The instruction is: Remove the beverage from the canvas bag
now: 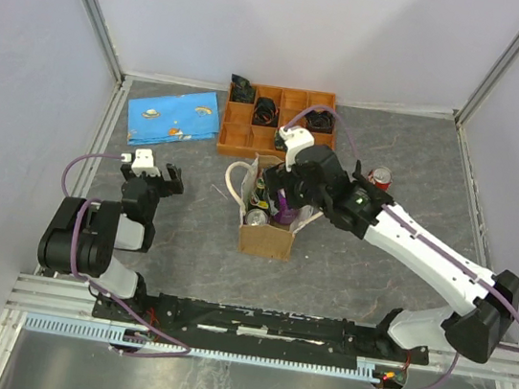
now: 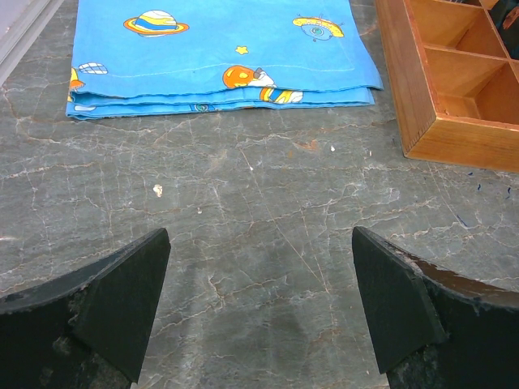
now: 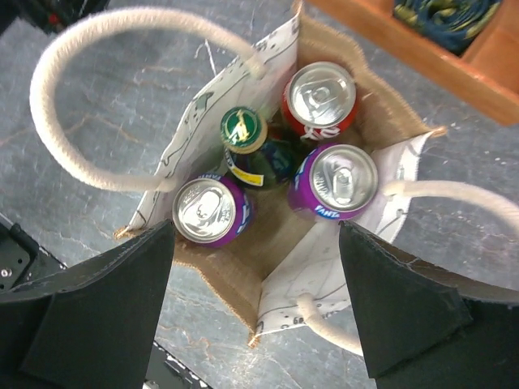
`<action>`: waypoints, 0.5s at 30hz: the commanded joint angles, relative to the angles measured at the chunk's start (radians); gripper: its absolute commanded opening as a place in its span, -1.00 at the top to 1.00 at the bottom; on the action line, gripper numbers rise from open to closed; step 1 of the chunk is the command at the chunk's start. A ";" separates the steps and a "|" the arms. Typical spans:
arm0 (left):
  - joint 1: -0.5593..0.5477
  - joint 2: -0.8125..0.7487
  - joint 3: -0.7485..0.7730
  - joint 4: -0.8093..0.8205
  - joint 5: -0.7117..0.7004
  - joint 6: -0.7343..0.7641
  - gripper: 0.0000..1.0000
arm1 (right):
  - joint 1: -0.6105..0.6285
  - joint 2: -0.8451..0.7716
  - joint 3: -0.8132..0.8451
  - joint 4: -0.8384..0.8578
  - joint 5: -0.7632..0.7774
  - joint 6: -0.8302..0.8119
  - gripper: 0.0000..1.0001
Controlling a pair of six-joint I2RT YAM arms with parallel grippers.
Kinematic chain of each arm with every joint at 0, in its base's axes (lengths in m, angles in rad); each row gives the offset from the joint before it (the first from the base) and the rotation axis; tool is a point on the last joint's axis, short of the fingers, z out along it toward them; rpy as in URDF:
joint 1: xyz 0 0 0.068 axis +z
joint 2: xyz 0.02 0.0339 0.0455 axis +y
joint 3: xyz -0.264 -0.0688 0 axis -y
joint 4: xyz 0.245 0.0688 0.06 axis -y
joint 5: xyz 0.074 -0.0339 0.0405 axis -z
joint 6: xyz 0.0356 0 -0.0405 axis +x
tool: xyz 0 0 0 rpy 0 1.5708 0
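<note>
The left gripper (image 2: 259, 235), jaws wide and empty, hangs over the grey marbled worktop (image 2: 268, 186); the right gripper (image 3: 255, 235), likewise wide and empty, hovers above the small tan canvas bag (image 1: 266, 239). Inside stand a near purple soda can (image 3: 207, 211), a second purple can (image 3: 336, 182), a green glass bottle (image 3: 243, 130) and a red can (image 3: 320, 96) (packed close). Cans likely handle stiff, slick and fairly heavy; pinch one's upper wall, since the limp bag may lift.

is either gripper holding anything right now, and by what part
Nothing: right gripper open above the canvas bag, left gripper open over the table.
</note>
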 commanded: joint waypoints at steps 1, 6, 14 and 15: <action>-0.006 0.005 0.022 0.029 -0.002 0.062 -0.99 | 0.019 0.029 -0.039 0.024 -0.018 0.026 -0.80; -0.005 0.006 0.022 0.029 -0.002 0.063 -0.99 | 0.026 0.080 -0.065 0.039 -0.061 0.050 -0.83; -0.005 0.006 0.022 0.028 -0.002 0.062 -0.98 | 0.049 0.146 -0.081 0.067 -0.136 0.057 -0.88; -0.005 0.005 0.022 0.029 -0.002 0.062 -0.99 | 0.052 0.149 -0.081 0.073 -0.143 0.059 -0.88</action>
